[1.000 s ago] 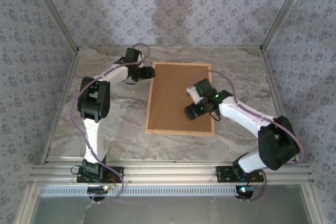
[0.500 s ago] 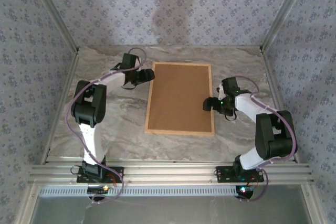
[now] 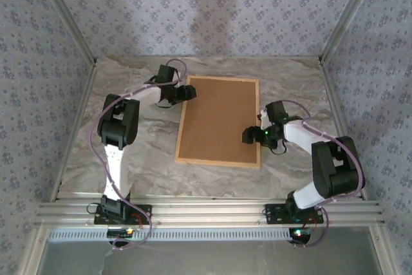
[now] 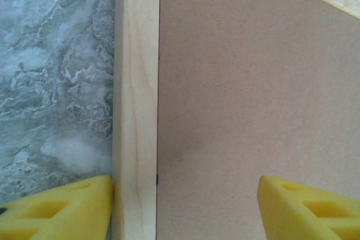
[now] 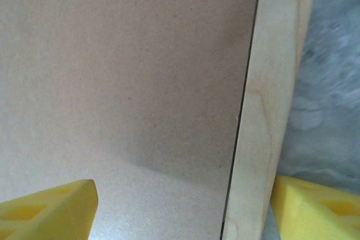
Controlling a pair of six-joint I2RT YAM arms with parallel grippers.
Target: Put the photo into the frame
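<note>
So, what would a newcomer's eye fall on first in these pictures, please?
Probably the large light-wood frame lying in the middle of the marbled table, a plain brown backing board facing up inside it. Then, on either side, the left gripper open astride the left rail near the far corner, and the right gripper open astride the right rail.

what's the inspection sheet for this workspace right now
surface: grey marbled table
job's things: light wood frame lying flat on the table, brown backing board filling it
clutter: nothing seen
grippers: left gripper open, straddling one long rail of the frame; right gripper open, straddling the opposite rail
cables: lilac cables looped along both arms
surroundings: patterned walls, aluminium rails at the near edge
</note>
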